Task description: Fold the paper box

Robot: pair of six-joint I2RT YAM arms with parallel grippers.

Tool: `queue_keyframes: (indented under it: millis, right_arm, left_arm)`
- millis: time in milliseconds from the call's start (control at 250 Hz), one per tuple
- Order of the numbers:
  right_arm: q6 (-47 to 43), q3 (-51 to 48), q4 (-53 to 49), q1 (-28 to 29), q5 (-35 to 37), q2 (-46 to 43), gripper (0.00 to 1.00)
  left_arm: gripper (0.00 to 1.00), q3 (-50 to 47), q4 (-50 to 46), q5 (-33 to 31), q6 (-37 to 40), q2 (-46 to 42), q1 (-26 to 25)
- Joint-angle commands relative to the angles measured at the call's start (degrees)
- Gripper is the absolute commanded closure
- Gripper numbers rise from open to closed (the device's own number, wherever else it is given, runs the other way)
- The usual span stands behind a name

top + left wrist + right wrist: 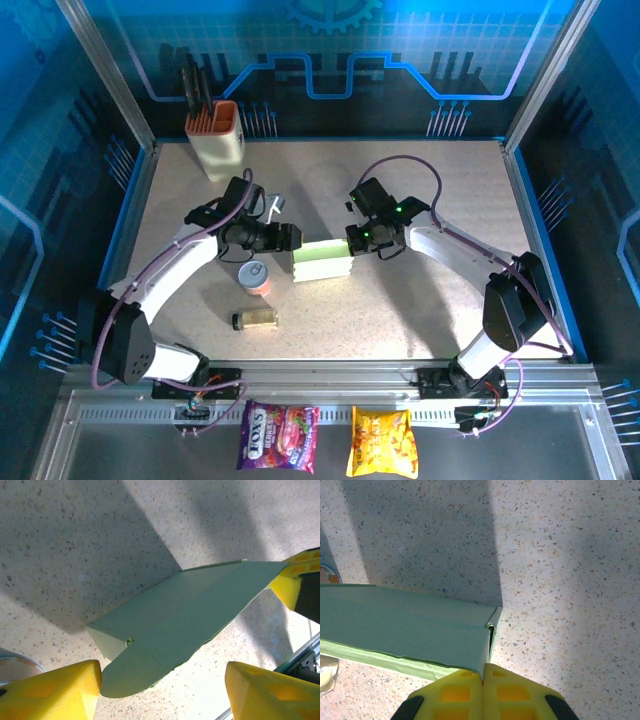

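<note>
The paper box (322,262), pale green, sits about mid-bench (440,200), long side running L-R, btwn the tips of the two arms. The L fingers (288,238) are at its L end and the R fingers (352,240) at its R end. In the L wrist view the L fingers (50,692) stand wide apart, gripping nothing. A rounded end flap of the box (185,615) hangs btwn them, its edge just beside the finger on that view's left, w/ bare bench before the other. One yellow R finger (292,580) touches the box's far corner there. In the R wrist view the R fingers (465,692) are pressed together, tips right at the box's (405,625) end corner; can't tell if any card is pinched. A small can (256,277) stands near the box's L end. A small jar (256,319) lies on its side nearer the arm bases. A cream knife holder (218,135) w/ orange rim stands at the far L corner. Two snack bags (278,436) lie past the bench's near edge.
</note>
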Motion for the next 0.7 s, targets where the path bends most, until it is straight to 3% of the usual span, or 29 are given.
queue_keyframes:
  millis: [0, 432, 559, 695]
  right_arm:
    - [0.9, 1.5, -2.6, 0.9, 1.0, 0.5, 0.96]
    - [1.4, 1.9, -2.7, 1.2, 1.2, 1.1, 0.96]
    - [1.4, 2.0, -2.8, 1.3, 1.2, 1.3, 0.96]
    - [1.4, 2.1, -2.9, 1.3, 1.4, 1.5, 0.96]
  left_arm:
    - [0.34, 0.4, -2.6, 0.5, -1.6, 0.5, -1.3]
    - [0.56, 0.7, -3.2, -0.8, -4.9, 1.6, -3.3]
    - [0.56, 0.7, -3.8, -1.8, -5.9, 1.6, -3.6]
    - [0.44, 1.1, -5.5, -2.8, -6.0, 0.5, -3.8]
